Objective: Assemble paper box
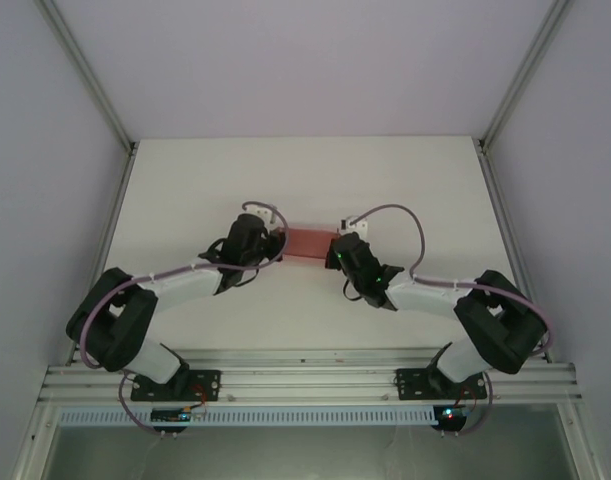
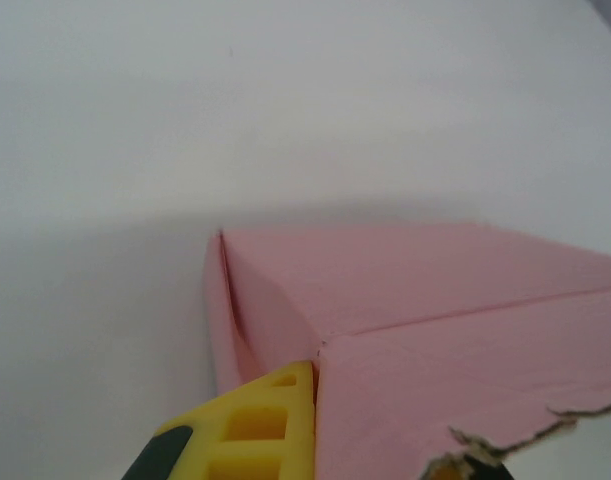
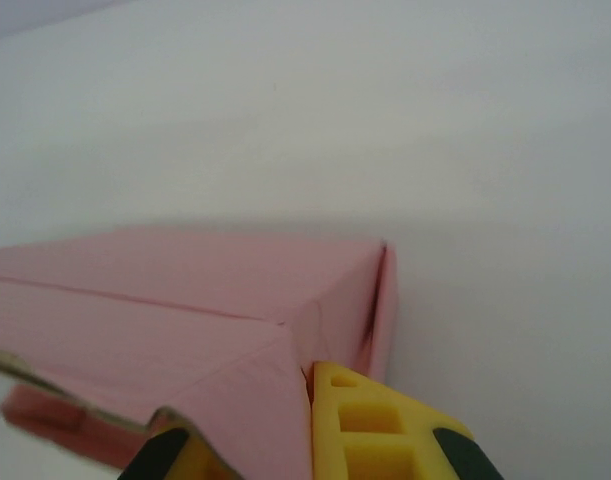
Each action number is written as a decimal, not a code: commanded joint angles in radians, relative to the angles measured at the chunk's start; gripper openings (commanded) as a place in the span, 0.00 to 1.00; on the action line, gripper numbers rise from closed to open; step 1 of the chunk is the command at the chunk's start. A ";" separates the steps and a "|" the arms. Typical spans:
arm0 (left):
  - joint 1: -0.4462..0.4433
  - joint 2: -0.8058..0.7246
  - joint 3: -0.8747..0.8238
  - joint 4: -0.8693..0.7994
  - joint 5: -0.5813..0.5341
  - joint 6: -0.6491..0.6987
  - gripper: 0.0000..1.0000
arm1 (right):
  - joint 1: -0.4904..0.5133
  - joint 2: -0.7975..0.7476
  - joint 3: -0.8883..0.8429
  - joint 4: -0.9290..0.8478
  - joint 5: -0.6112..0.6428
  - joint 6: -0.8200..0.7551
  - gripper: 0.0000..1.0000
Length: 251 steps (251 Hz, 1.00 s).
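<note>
The pink paper box lies mid-table as a low, partly folded shape between the two arms. My left gripper is at its left end and my right gripper at its right end. In the left wrist view a raised pink wall of the paper box runs between the jaws. The left gripper is shut on that wall, and one yellow finger presses its outer side. In the right wrist view the right gripper is likewise shut on the end wall of the paper box, with a yellow finger outside it.
The white table is enclosed by pale walls with aluminium posts at the back corners. A metal rail at the near edge carries both arm bases. Purple cables loop over the wrists.
</note>
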 commanded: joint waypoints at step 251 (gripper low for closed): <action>-0.071 -0.352 0.156 -0.602 -0.014 -0.029 1.00 | 0.040 -0.484 -0.019 -0.522 -0.227 -0.248 0.99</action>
